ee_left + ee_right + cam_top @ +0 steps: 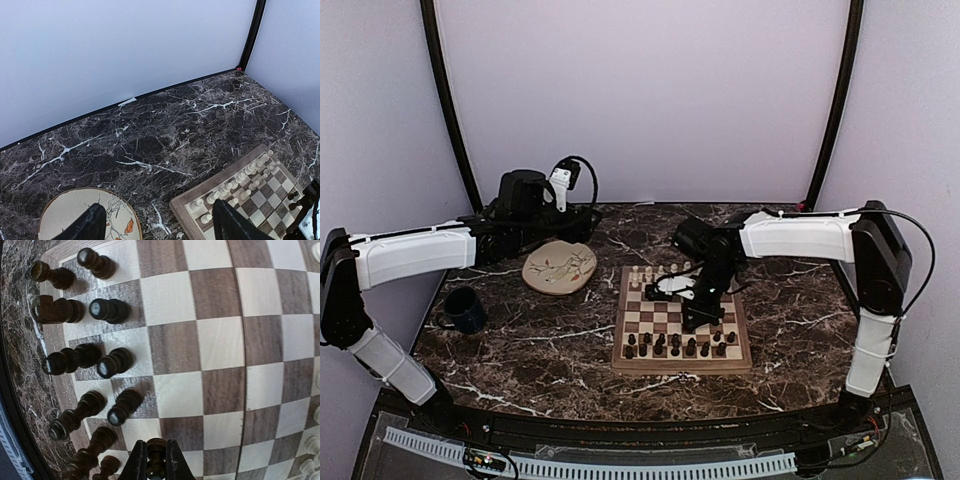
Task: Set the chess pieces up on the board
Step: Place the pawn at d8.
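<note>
The board lies right of the table's middle. Dark chess pieces stand in two rows along its near side and pale chess pieces along its far side. My right gripper reaches down over the dark rows. In the right wrist view its fingers are pressed against both sides of a dark pawn that stands upright above a board square. Other dark pieces stand to its left. My left gripper hangs open and empty above the table, between the plate and the board's far corner.
A round cream plate with a leaf pattern lies left of the board, and a dark blue mug stands further left. White walls close in the back and sides. A black cable loops at the back left.
</note>
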{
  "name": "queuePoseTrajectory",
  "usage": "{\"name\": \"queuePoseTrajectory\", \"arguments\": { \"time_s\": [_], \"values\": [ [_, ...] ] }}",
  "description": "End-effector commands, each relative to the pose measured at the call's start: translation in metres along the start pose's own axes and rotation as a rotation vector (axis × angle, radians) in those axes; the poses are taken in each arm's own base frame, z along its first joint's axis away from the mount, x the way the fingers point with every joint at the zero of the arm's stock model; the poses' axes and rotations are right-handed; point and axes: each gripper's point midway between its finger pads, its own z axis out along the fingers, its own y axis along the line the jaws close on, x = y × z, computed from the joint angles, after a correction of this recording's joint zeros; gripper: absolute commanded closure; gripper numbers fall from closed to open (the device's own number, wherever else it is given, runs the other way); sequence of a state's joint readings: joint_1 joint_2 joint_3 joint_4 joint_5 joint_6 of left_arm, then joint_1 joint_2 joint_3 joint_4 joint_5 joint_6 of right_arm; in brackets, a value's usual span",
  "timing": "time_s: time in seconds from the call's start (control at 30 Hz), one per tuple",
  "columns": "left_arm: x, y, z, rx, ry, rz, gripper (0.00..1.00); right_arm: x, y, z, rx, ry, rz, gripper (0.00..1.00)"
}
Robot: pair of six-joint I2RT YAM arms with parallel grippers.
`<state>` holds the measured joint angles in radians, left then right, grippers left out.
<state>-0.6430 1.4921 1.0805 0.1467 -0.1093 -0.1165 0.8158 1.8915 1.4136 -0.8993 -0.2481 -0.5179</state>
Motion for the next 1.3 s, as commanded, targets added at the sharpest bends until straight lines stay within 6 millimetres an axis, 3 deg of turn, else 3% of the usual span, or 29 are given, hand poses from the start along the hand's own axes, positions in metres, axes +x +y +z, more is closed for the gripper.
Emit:
{"name": "queuePoseTrajectory", "arguments": {
  "time_s": [0.0,0.5,0.77,1.03,1.27],
  "values": [
    [-0.015,-0.002,-0.004,0.010,-0.024,-0.003,0.25,-0.001,0.019,0.010,-0.065,0.030,-0.029,0.90],
    [-0.015,-0.002,-0.004,0.011,-0.025,-0.003,0.25,0.006,0.020,0.020,-0.058,0.063,-0.033,0.86],
    [-0.015,-0.002,-0.004,0.012,-0.025,-0.002,0.25,0.005,0.016,0.019,-0.033,0.055,-0.030,0.75],
    [-0.015,-0.002,-0.004,0.012,-0.026,-0.002,0.25,-0.010,0.017,-0.015,-0.038,-0.039,-0.027,0.70],
    [-0.015,-0.003,-0.004,0.014,-0.024,-0.002,0.25,0.010,-0.021,-0.037,0.042,-0.082,0.087,0.70]
  ]
}}
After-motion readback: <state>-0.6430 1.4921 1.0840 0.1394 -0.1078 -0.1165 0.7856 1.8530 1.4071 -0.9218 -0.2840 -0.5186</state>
